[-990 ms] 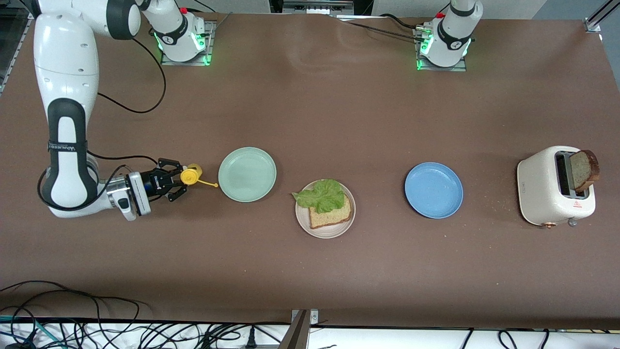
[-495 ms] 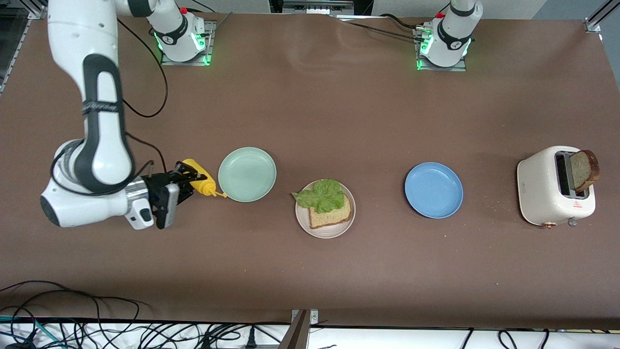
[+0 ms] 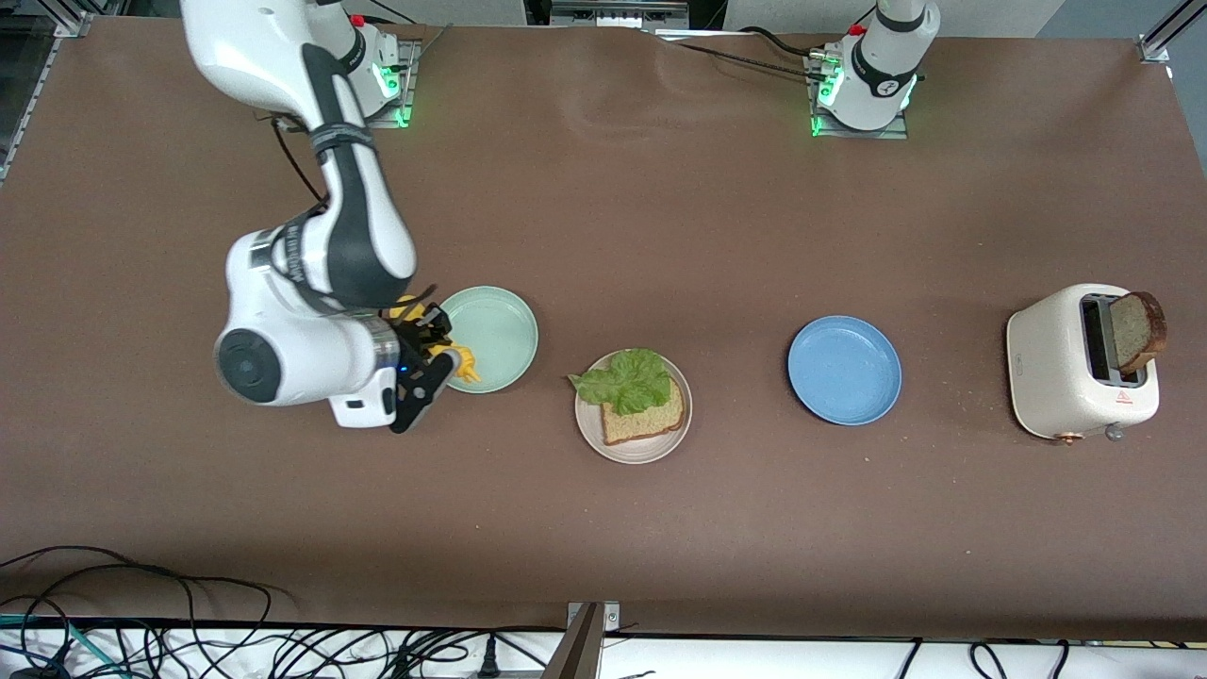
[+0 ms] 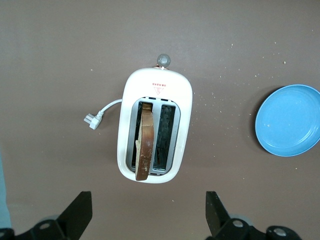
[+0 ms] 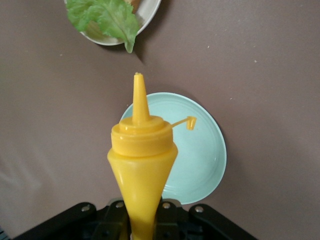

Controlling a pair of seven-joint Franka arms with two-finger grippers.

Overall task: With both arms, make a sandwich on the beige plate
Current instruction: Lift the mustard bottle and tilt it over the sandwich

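The right gripper [image 3: 436, 351] is hanging over the edge of the mint-green plate [image 3: 495, 338] with its fingers squeezing a yellow mustard bottle [image 5: 141, 165], whose open nozzle is pointing toward the beige plate [image 3: 634, 447] where one bread slice [image 3: 646, 419] is lying under a ruffled lettuce leaf [image 3: 622, 379]. The left gripper [image 4: 150, 217] is waiting high over the white toaster [image 4: 154, 132] at the left arm's end of the counter [image 3: 660, 226], its fingers [image 4: 77, 212] spread wide and empty, while a second bread slice [image 4: 144, 140] is standing up out of one slot. The blue plate [image 3: 844, 370] is sitting between the beige plate and the toaster.
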